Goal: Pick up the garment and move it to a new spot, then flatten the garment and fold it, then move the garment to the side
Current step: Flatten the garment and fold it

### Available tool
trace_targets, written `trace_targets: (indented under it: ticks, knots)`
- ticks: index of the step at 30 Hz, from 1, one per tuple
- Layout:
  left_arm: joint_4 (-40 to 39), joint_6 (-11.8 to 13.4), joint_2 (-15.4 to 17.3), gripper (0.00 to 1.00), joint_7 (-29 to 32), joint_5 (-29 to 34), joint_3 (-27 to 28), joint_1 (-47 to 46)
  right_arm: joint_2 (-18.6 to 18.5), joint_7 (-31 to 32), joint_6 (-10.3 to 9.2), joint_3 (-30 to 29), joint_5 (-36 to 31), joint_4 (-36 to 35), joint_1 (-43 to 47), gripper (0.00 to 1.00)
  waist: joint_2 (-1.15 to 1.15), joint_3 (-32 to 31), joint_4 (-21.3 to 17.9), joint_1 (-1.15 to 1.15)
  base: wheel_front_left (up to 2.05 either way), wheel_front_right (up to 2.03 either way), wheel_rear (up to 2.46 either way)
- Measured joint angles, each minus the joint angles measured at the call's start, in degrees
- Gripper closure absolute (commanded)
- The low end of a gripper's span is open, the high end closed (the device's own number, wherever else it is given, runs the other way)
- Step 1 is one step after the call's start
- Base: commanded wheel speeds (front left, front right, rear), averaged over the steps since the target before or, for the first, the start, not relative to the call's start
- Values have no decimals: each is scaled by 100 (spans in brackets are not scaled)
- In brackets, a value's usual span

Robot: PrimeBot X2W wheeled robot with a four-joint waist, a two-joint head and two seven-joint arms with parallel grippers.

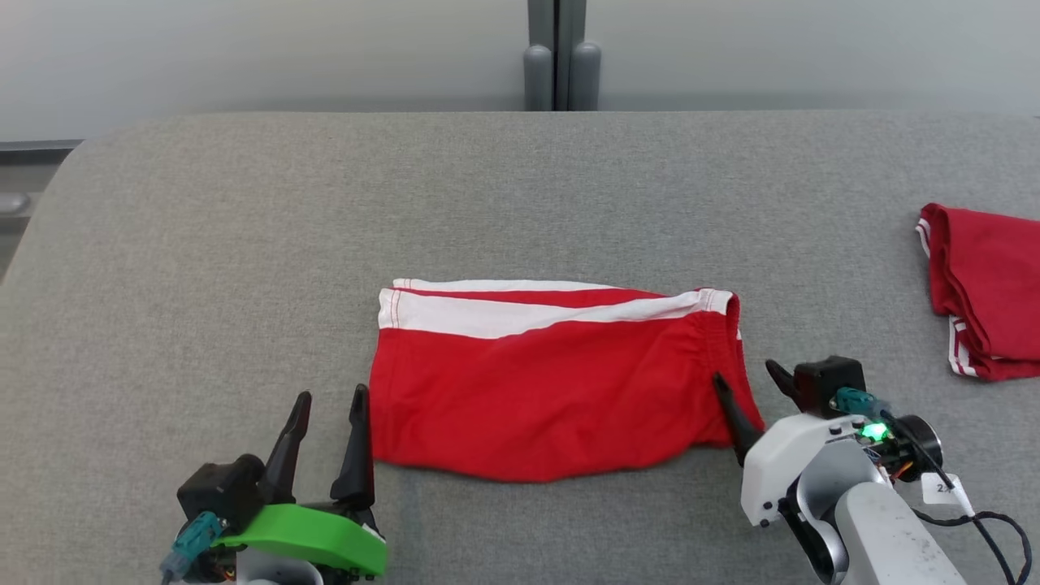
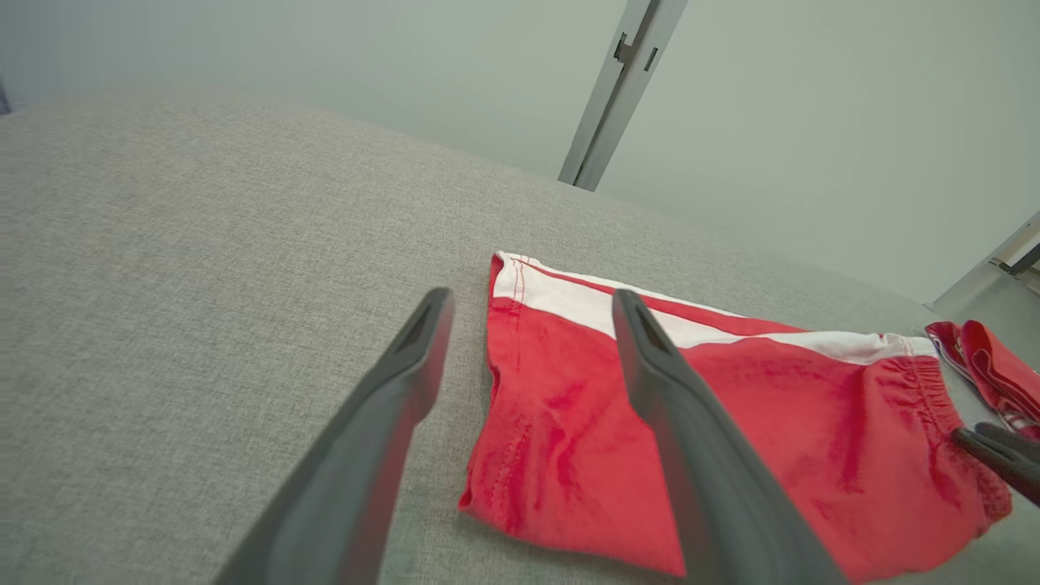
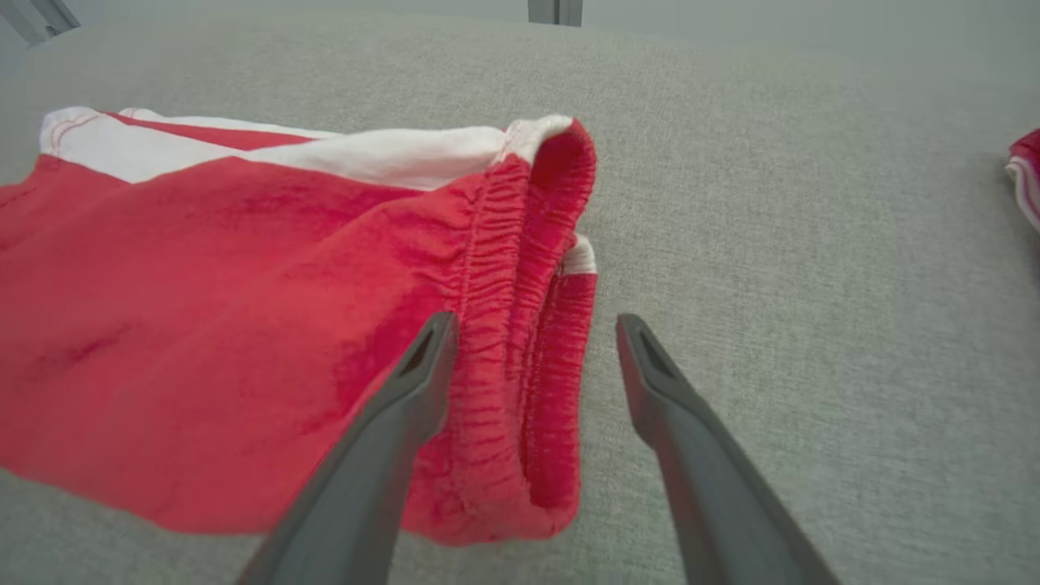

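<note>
The garment (image 1: 552,382) is a pair of red shorts with a white stripe, folded flat in the middle of the grey table (image 1: 244,244). My left gripper (image 1: 329,398) stands open just off the garment's left edge (image 2: 496,390), holding nothing. My right gripper (image 1: 747,380) is open too, with the elastic waistband (image 3: 532,325) at the garment's right end lying between its fingers, which are not closed on it. In the left wrist view the right gripper's fingertip (image 2: 995,451) shows at the garment's far end.
A second red garment (image 1: 987,292) with white trim lies folded at the table's right edge. A grey post (image 1: 561,57) rises behind the table's far edge. The cloth-covered surface stretches bare to the left and far side.
</note>
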Motion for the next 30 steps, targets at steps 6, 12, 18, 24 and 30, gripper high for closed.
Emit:
trace_targets:
  ticks: [6, 12, 18, 24, 30]
  knots:
    - [53, -141, -164, 0, 0, 154, 187, 2, 1, 249, 0, -254, 183, 623, -46, 0, 0, 34, 207, 0, 0, 0, 0]
    - [66, -222, -270, 0, 0, 293, 352, 25, 2, 276, 0, -33, 516, 914, -164, 68, 0, 85, 222, 0, 0, 0, 0]
    - [52, -293, -350, 0, 0, 441, 419, 20, 5, 240, 0, 88, 678, 1042, -402, 100, 0, 133, 90, 0, 0, 0, 0]
    - [32, -346, -389, 0, -8, 483, 403, -4, 9, 310, 0, -394, 565, 984, -742, 100, 0, 159, -126, 0, 0, 0, 0]
    - [34, -376, -412, 0, -8, 523, 355, -39, -266, 627, 0, -1025, 360, 616, -743, 100, 0, 169, -283, 0, 0, 0, 0]
